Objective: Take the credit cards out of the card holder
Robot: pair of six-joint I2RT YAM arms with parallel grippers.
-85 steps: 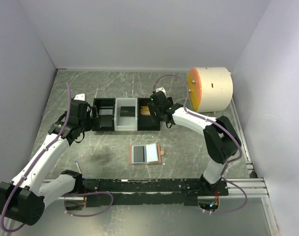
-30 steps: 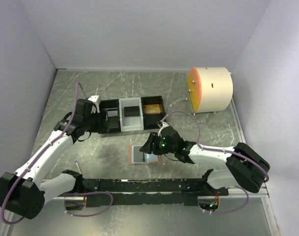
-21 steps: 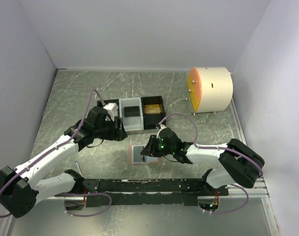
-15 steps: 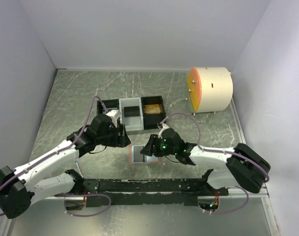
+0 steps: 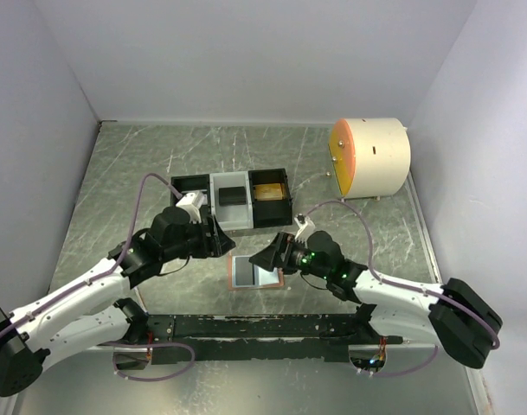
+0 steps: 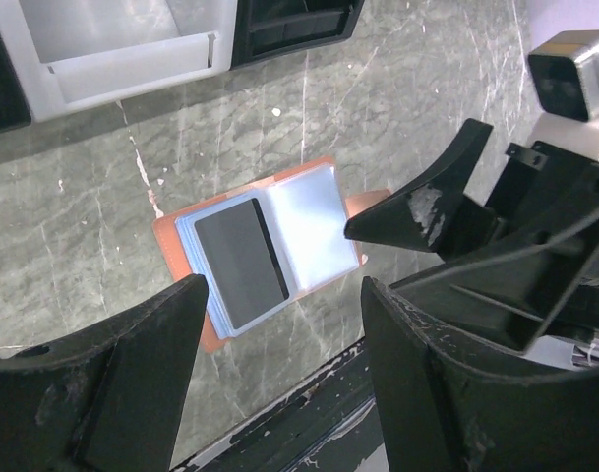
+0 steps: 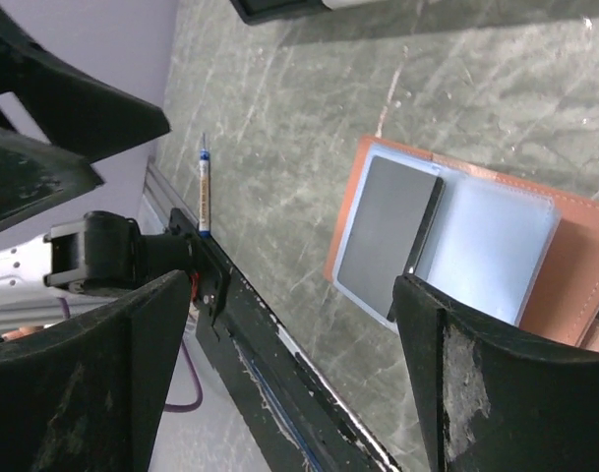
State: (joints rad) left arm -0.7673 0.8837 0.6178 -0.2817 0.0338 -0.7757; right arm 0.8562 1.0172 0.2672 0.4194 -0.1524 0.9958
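Observation:
The card holder [image 5: 231, 275] lies open flat on the table, salmon-pink with pale blue-grey pockets [image 6: 309, 221]. A dark grey credit card [image 5: 244, 271] sits in its left half [image 6: 242, 264] [image 7: 386, 236]. No pale card can be told apart from the pockets. My left gripper [image 5: 218, 242] hovers just left of and above the card holder [image 6: 164, 228], open and empty [image 6: 284, 287]. My right gripper [image 5: 268, 256] hangs over the holder's right edge [image 7: 574, 270], open with nothing between its fingers [image 7: 291, 283]. The right gripper's black fingers [image 6: 427, 206] show in the left wrist view.
A black-and-grey three-compartment tray [image 5: 233, 201] stands behind the card holder. A cream drum with an orange face [image 5: 371, 157] sits at the back right. A pen [image 7: 203, 187] lies by the black rail [image 5: 263, 327] along the near edge.
My left arm has swung from the tray down to the card holder. My right gripper has opened wider and moved toward the near edge and a little to the left.

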